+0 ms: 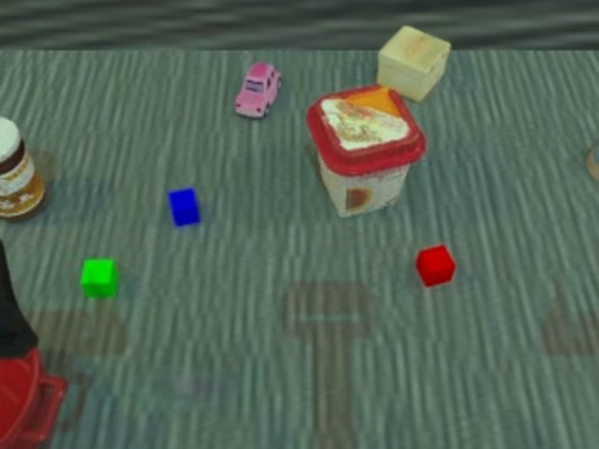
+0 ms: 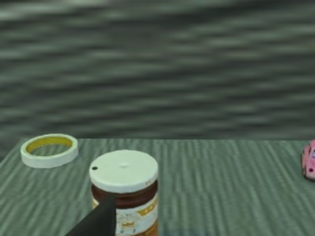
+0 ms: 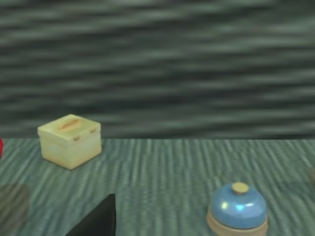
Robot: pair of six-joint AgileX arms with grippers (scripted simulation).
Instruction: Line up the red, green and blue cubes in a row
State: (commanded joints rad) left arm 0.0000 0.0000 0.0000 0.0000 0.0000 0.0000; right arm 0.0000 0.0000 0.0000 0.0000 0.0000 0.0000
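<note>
Three small solid-coloured cubes rest apart on the grey-green striped counter (image 1: pixel 281 374), not in a row. Nearest, at 9 o'clock from the counter's middle, sits the bright green cube (image 1: pixel 98 278); the bright red cube (image 1: pixel 435 266) lies at 3 o'clock, just in front of the red-lidded white tub (image 1: pixel 365 150). The deep blue cube (image 1: pixel 183 207) lies at 10 o'clock. Farther back stand a brown jar with a white lid (image 2: pixel 124 194), a pink toy car (image 1: pixel 257 90) and a cream-coloured box (image 1: pixel 414 62). Each wrist view shows only one dark fingertip, so whether either end effector is apart or together cannot be told.
</note>
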